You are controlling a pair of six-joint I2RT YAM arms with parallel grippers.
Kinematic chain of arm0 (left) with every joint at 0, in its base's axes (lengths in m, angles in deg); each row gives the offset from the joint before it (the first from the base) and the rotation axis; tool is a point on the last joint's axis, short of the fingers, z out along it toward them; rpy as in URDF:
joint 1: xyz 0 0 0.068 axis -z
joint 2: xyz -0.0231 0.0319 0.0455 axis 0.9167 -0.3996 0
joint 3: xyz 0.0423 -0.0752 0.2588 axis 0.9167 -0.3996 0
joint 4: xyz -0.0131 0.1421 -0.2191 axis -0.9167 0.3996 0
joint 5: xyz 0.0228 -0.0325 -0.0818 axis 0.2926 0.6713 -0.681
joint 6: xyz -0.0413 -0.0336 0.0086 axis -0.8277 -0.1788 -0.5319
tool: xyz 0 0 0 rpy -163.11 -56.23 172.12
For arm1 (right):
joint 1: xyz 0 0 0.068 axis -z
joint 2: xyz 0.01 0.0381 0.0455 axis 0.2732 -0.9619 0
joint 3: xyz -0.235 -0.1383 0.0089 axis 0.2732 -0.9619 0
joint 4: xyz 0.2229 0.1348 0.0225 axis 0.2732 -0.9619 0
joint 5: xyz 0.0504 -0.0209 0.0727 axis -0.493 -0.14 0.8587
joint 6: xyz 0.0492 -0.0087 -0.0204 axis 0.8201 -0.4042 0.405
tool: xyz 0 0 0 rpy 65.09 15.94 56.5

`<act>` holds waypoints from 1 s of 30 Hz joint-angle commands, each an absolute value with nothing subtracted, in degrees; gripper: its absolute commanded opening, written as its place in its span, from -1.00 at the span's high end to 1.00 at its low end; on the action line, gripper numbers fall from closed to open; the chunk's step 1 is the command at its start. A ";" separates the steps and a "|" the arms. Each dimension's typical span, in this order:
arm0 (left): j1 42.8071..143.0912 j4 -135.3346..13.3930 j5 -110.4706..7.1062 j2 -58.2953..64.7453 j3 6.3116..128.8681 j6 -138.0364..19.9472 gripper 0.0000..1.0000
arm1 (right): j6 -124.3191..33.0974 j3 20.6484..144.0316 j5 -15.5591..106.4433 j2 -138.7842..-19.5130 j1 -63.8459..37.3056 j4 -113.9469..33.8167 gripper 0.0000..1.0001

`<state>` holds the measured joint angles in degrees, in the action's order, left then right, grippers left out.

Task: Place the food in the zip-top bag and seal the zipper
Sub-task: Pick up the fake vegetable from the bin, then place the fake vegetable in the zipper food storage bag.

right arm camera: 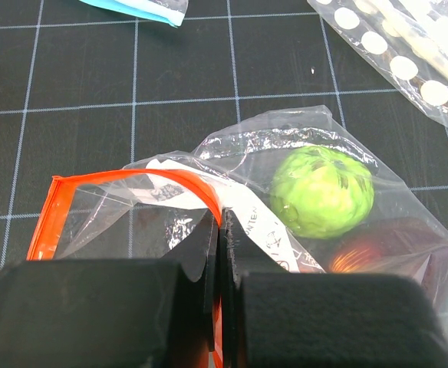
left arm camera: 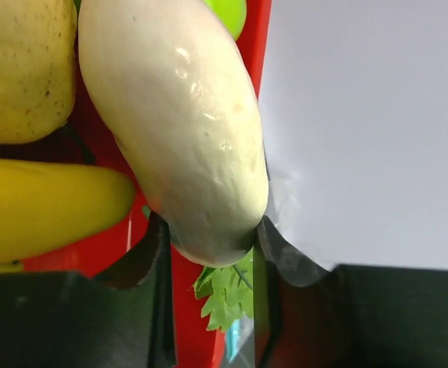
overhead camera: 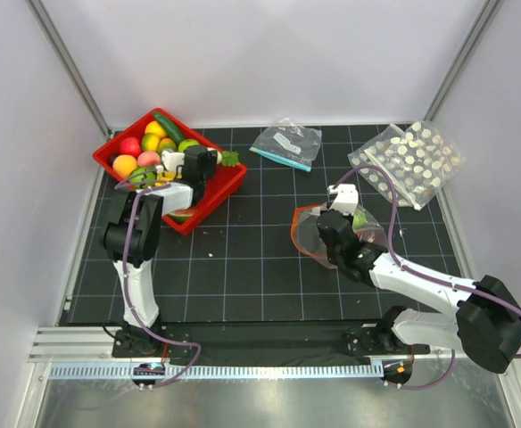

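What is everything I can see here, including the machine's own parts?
red plastic bin: one, red, back left.
glossy toy fruits and vegetables: several, mixed colours, in the bin.
white radish-like toy: one, white, in the bin, gripped at its tip.
clear zip-top bag with orange-red strip: one, centre right.
green toy lime: one, inside that bag.
reddish-orange toy: one, beside the lime.
clear bag with teal strip: one, back centre.
white-dotted bag: one, back right.
black gridded mat: one, underneath.
left hand: closed on the radish.
right hand: shut, pinching the bag's mouth.
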<state>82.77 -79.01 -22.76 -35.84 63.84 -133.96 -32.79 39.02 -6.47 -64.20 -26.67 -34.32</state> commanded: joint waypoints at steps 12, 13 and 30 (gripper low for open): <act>82.09 -85.50 -27.51 -16.75 53.44 -124.46 0.77 | -32.04 38.61 -8.69 -62.84 -26.59 -32.44 0.98; 82.44 -85.32 -27.60 -15.43 52.47 -123.67 0.77 | -32.03 38.52 -8.69 -62.76 -26.59 -32.35 0.98; 102.65 -57.92 -34.18 4.19 50.35 -94.06 1.00 | -32.12 37.64 -9.22 -60.82 -26.60 -32.44 0.98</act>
